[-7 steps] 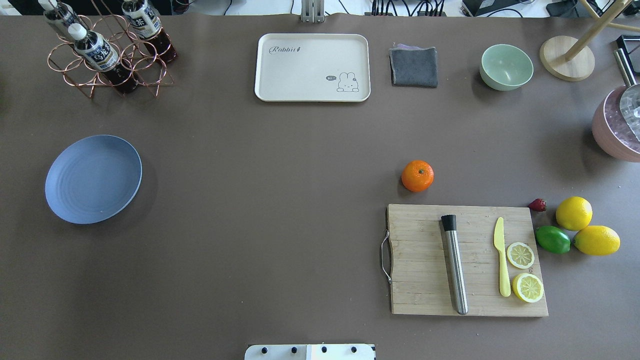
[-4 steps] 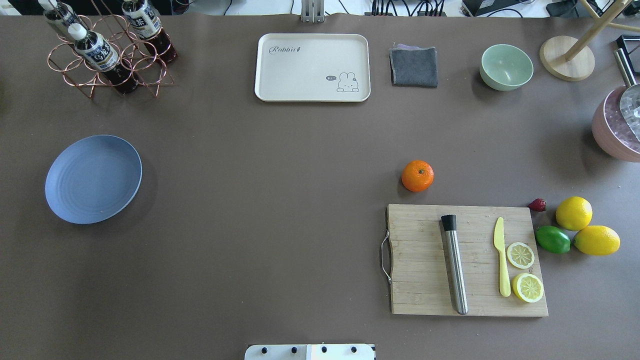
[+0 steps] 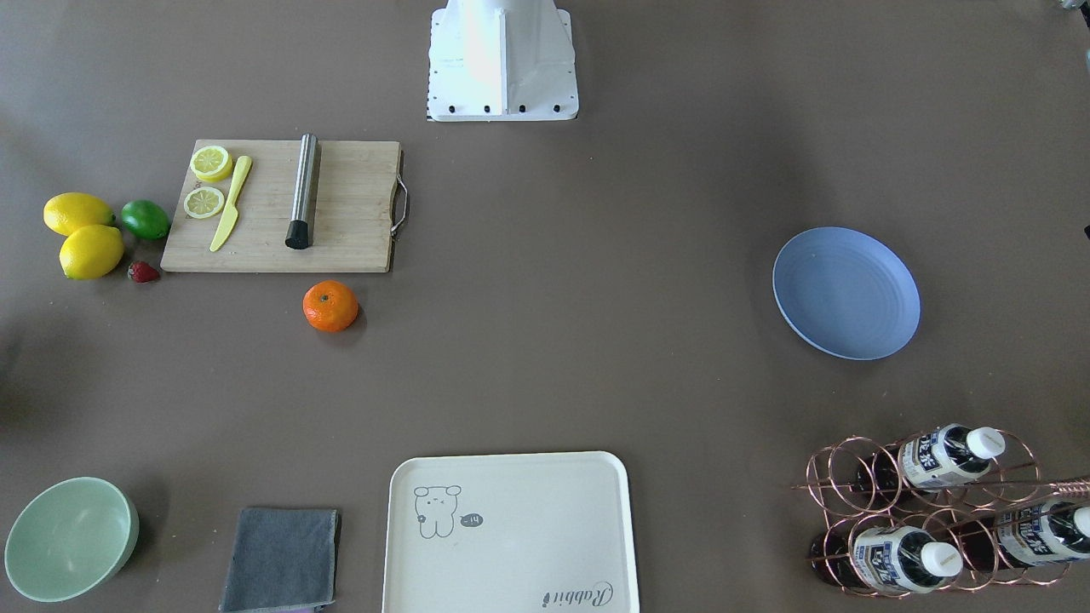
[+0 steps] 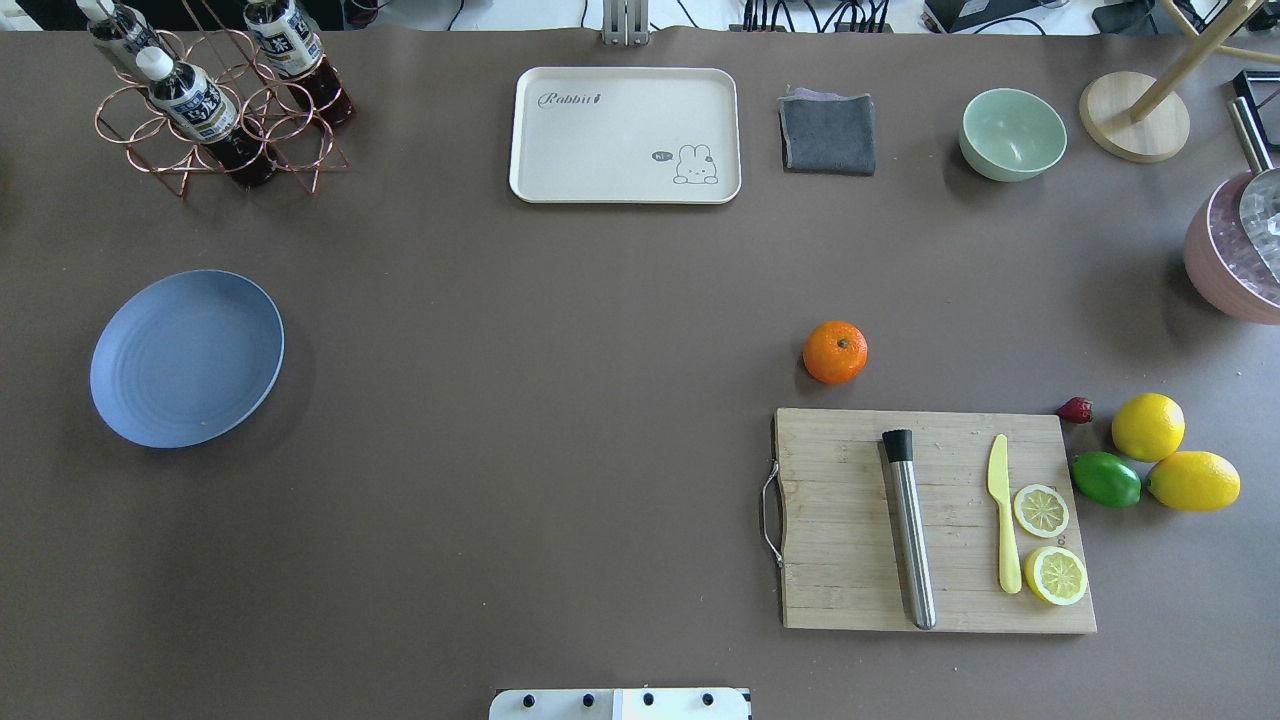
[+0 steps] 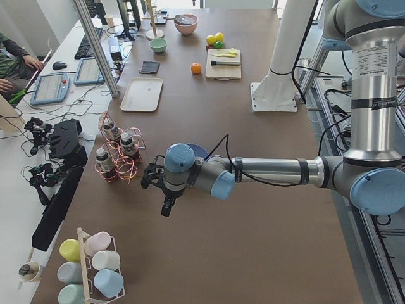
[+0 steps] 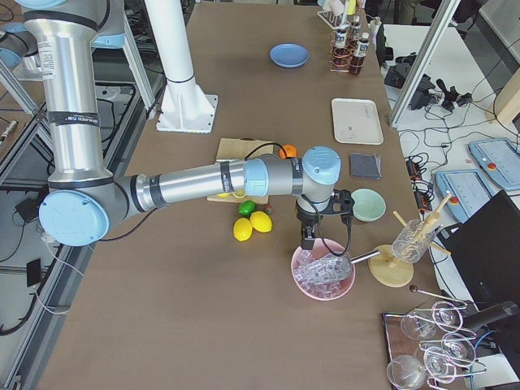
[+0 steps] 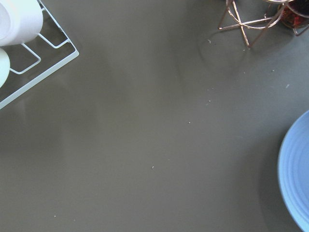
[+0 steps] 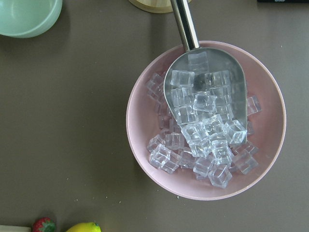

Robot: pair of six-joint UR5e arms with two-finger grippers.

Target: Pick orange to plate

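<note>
Right gripper hangs over the ice bowl in the right side view. I cannot tell its jaw width from here. The orange sits well away from it, past the lemons and beside the board, half hidden by the right arm. The plate is at the far end.

Left side view: left gripper points down at bare table; I cannot tell its width either. The plate peeks out just behind its wrist. The orange is far off toward the other end.

Left wrist view: no fingers in frame. The plate shows at the right edge, matte blue and ringed.

Right wrist view: no fingers either. Directly below are clear ice cubes and a steel scoop in the glossy pink ice bowl.

Overhead: neither gripper in frame. The orange lies alone on the brown table, just off the board's far edge, and the plate is well apart.

Front view: same layout, orange, plate.

Risks, my guess: the orange is a round, dimpled ball, so an off-centre close would roll it, maybe against the wooden board. The right arm could snag the scoop handle as it leaves. It's a long carry across to the plate, or a hand-over. The plate is shallow and smooth, so a dropped orange could roll out.
</note>
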